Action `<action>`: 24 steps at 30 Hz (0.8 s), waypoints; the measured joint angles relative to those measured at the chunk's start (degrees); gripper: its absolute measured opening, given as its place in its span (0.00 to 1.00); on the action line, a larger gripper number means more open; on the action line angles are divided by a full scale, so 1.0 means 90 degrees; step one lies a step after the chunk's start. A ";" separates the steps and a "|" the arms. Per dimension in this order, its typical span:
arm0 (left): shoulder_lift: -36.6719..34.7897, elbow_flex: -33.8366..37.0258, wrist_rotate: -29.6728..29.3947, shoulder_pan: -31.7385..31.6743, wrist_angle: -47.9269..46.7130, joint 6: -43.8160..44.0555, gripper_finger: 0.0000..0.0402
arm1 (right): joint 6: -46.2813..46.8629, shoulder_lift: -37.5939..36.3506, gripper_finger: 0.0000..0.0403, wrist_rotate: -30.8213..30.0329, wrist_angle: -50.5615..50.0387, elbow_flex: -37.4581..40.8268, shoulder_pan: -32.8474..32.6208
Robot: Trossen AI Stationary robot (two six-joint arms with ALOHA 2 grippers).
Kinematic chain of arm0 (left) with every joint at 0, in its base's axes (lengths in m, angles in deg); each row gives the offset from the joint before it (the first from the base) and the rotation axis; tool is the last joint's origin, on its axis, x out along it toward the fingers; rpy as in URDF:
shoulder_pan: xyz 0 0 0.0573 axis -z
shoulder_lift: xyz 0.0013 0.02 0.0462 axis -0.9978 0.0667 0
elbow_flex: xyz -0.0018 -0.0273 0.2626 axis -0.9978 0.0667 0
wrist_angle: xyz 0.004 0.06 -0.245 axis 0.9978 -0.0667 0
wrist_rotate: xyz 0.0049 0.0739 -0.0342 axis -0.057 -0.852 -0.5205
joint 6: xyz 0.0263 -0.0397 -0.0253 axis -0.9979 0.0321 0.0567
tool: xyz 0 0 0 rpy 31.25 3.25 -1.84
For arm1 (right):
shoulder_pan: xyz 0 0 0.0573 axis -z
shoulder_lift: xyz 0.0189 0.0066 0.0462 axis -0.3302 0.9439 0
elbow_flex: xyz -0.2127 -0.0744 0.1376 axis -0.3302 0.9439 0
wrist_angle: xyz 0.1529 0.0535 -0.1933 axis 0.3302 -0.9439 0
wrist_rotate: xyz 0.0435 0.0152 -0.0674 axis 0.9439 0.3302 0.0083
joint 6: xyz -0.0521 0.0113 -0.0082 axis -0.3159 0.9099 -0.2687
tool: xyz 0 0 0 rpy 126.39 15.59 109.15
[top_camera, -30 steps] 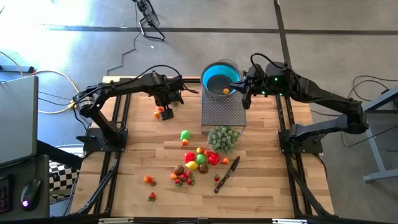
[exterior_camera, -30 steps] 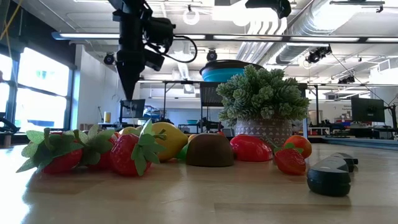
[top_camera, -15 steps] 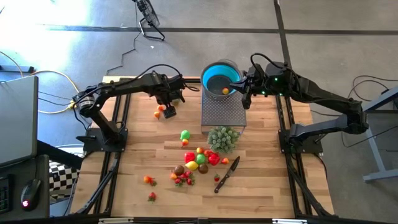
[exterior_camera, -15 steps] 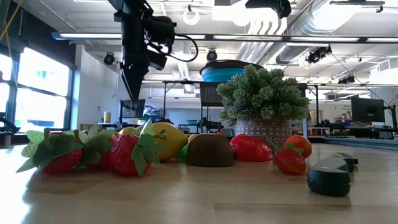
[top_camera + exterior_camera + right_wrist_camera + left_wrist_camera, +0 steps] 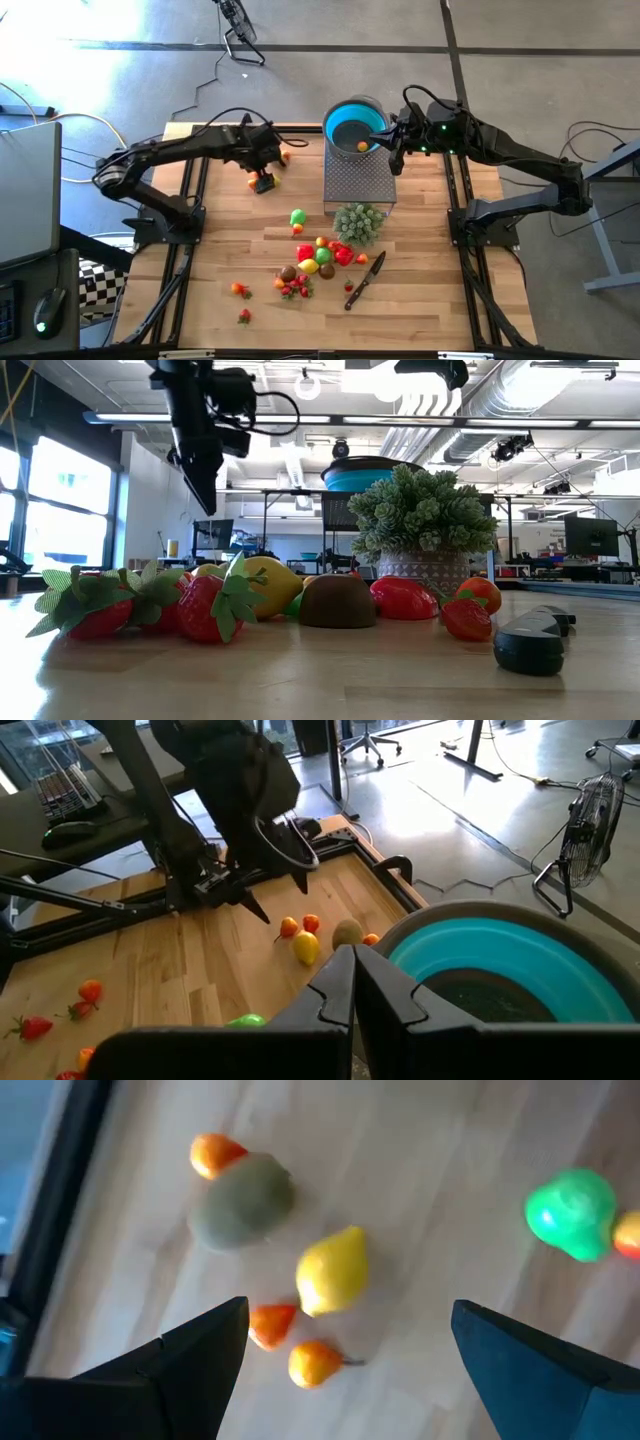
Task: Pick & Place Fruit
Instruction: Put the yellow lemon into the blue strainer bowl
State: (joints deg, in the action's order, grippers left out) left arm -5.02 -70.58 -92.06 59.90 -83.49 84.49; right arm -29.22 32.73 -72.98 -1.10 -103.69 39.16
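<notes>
Over on the left, the left claw point(image 5: 262, 181) hangs above the far part of the wooden slatted worktop point(image 5: 220, 250), its two dark fingers point(image 5: 180, 1365) spread well apart and holding nothing. Right under it sits a small group of toy fruit: a yellow plastic lemon point(image 5: 332, 1269), a dull green-brown round fruit point(image 5: 241, 1215) and a few little orange pieces point(image 5: 270, 1323), all lying on the wood between the open fingers as its own camera sees them. A bright green pear-shaped fruit point(image 5: 297, 216) lies a little nearer the middle, with a small orange one touching it.

Toward the near middle, the main heap of red, yellow, green and brown toy fruits point(image 5: 318, 258) is bunched together, with cloth-leafed red strawberries point(image 5: 208, 607) strewn to its left and a black-handled knife point(image 5: 364, 279) lying just to its right. A pale green bushy plant cluster point(image 5: 358, 222) stands behind the heap.

Behind that, a blue round bowl point(image 5: 353, 127) rests on a grey perforated metal stand point(image 5: 358, 182), and one small orange fruit point(image 5: 362, 146) lies inside it. The right claw point(image 5: 393, 152) hovers at the bowl's right rim, its fingers pressed together and empty.
</notes>
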 joint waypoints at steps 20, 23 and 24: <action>-0.0133 0.0070 -0.1356 0.0001 0.0330 0.0330 0.85 | -0.0022 0.0000 0.00 0.0004 -0.0009 0.0000 0.0000; -0.0133 0.0070 -0.1424 0.0001 0.0295 0.0309 0.85 | -0.0022 0.0000 0.01 0.0005 -0.0012 0.0000 0.0000; -0.0133 0.0070 -0.1451 0.0004 0.0300 0.0306 0.85 | -0.0023 0.0000 0.00 0.0005 -0.0012 0.0000 0.0000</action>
State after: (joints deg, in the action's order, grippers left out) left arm -6.22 -69.95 -105.12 59.94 -80.79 87.25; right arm -29.42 32.73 -72.94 -1.21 -103.69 39.16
